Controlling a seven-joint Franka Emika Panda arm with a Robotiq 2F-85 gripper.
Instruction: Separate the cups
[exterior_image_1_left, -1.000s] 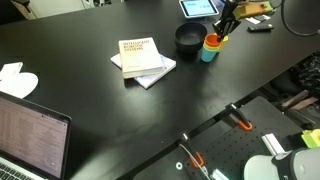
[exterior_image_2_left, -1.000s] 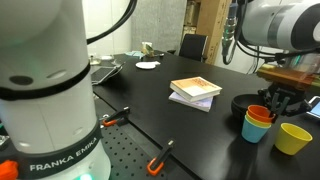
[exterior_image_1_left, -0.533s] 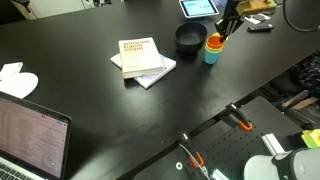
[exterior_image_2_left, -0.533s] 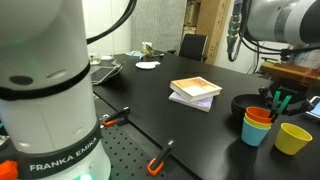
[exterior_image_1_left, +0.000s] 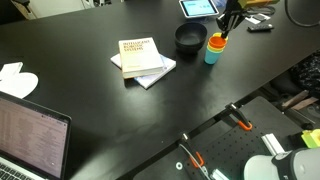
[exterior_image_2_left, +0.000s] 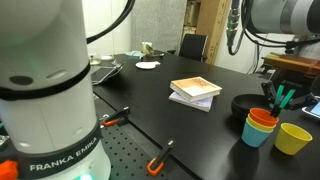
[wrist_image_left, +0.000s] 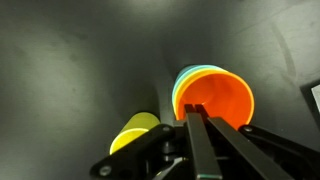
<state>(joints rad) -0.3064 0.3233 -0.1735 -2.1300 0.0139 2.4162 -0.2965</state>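
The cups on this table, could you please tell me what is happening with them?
The robot's gripper hovers just above the orange cup, which sits nested in a yellow cup inside the teal cup. Its fingers look closed and hold nothing. Another yellow cup already stands apart beside them, with the black bowl close by.

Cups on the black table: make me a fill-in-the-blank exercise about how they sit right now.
The orange cup sits in a yellow cup nested inside the ____ cup. Another ____ cup stands alone, apart from that stack. The hand hangs above that stack, holding ____.
Missing words: teal; yellow; nothing.
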